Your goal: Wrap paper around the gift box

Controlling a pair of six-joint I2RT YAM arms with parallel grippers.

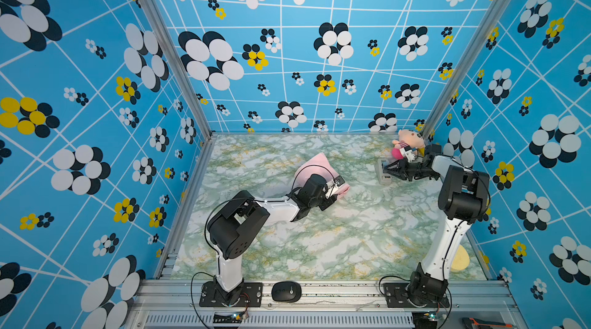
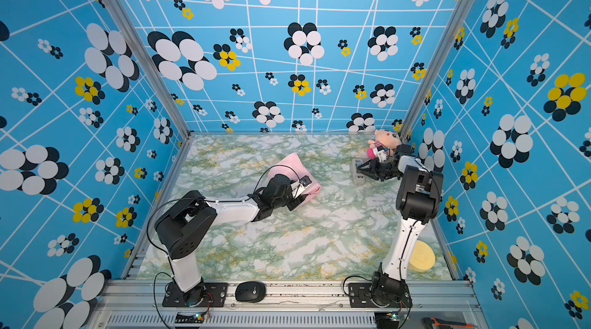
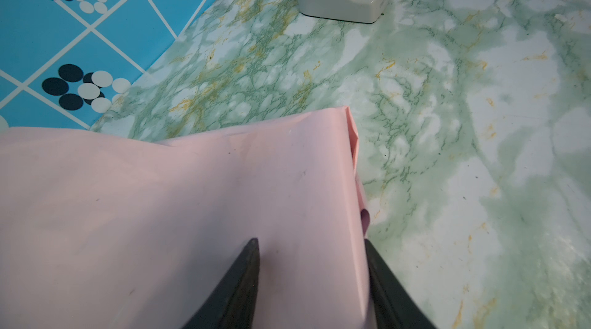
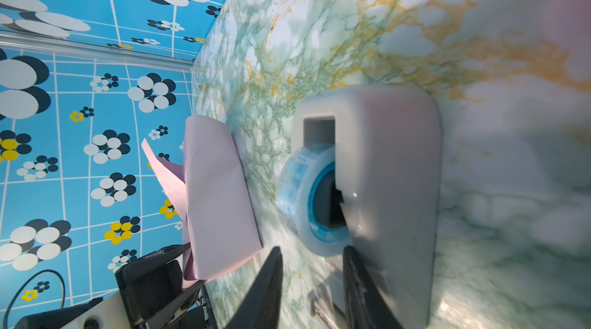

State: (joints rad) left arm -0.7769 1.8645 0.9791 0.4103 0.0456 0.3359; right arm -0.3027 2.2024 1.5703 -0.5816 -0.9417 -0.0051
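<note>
At left gripper (image 3: 310,242): parted about halfway, straddling an edge of the paper (image 3: 192,199), one finger on the pink top, one down the side (clamping or just pressing, cannot tell). At right gripper (image 4: 312,249): narrow gap, nothing pinched, tips just beside the tape dispenser (image 4: 393,167). Paper bundled boxy mid-tabletop (image 1: 335,241), nearer the far edge; gift box hidden. Dispenser near far right corner, plush toy (image 1: 409,142) behind.
</note>
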